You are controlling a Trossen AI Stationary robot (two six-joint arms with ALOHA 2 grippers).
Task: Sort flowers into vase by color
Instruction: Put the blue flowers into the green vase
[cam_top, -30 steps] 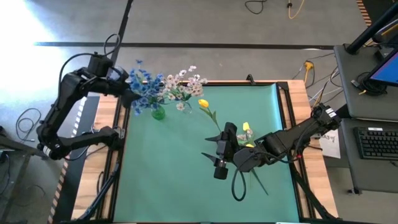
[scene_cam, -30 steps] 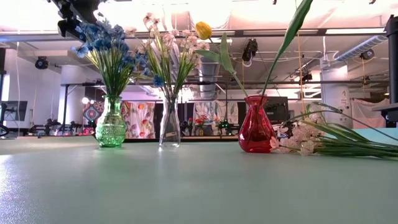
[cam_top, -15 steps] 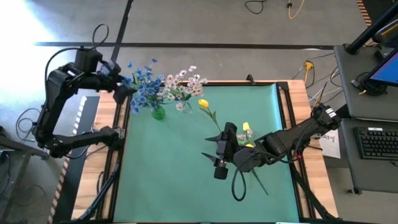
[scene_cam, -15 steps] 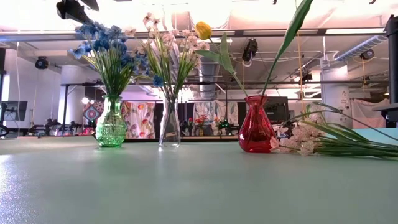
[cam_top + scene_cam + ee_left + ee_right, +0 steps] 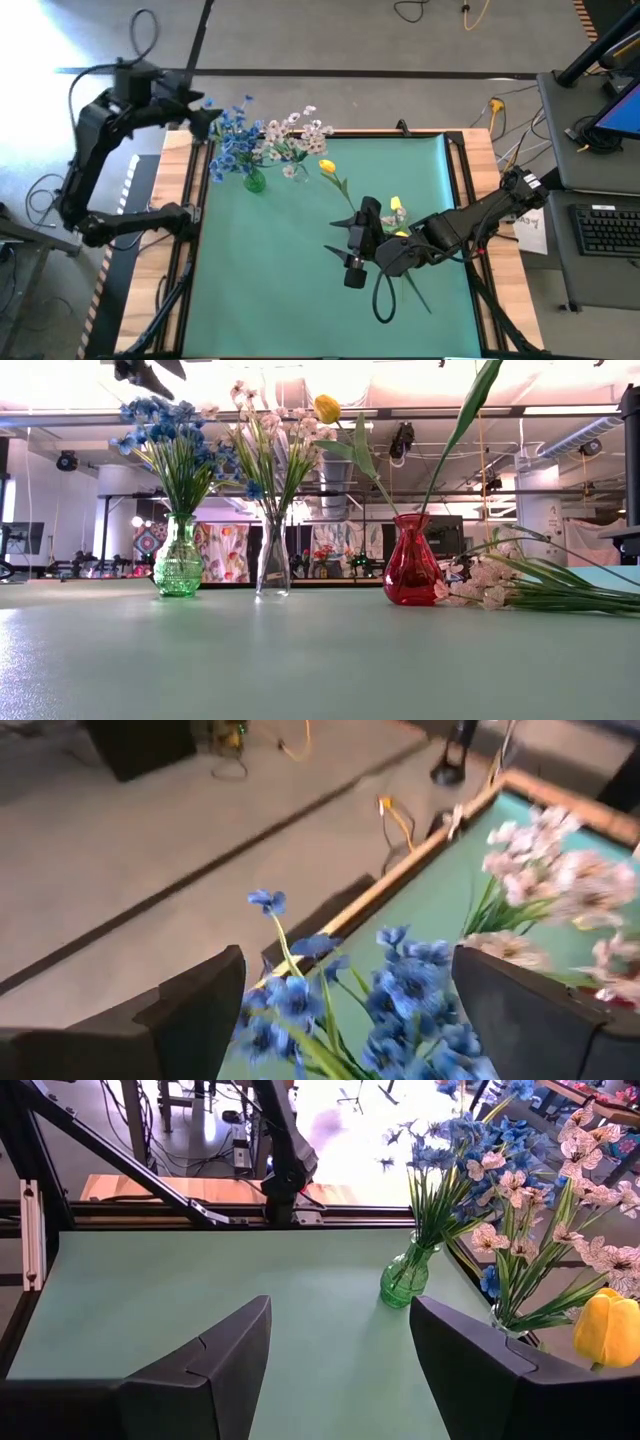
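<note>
Blue blossom stems (image 5: pixel 233 142) stand in a green vase (image 5: pixel 179 565) at the table's far left. Pale pink-white sprays (image 5: pixel 298 133) stand in a clear vase (image 5: pixel 272 568) beside it. A yellow tulip (image 5: pixel 327 407) leans out of a red vase (image 5: pixel 411 563). More pink-white stems (image 5: pixel 510 582) lie on the mat. My left gripper (image 5: pixel 205 114) is open and empty, above and just left of the blue blossoms (image 5: pixel 395 990). My right gripper (image 5: pixel 342 242) is open and empty, high over the mat's middle, pointing at the table's left edge.
The green mat (image 5: pixel 270 280) has free room at the near left. A second yellow bud (image 5: pixel 397 205) and loose green stems (image 5: pixel 412 292) lie by my right arm. A wooden table edge (image 5: pixel 190 200) and frame rails border the mat. A desk with a keyboard (image 5: pixel 605 228) stands right.
My left gripper has gone up and toward the table's far left corner, away from the tops of the blue blossoms. The blue stems stay standing in the green vase.
</note>
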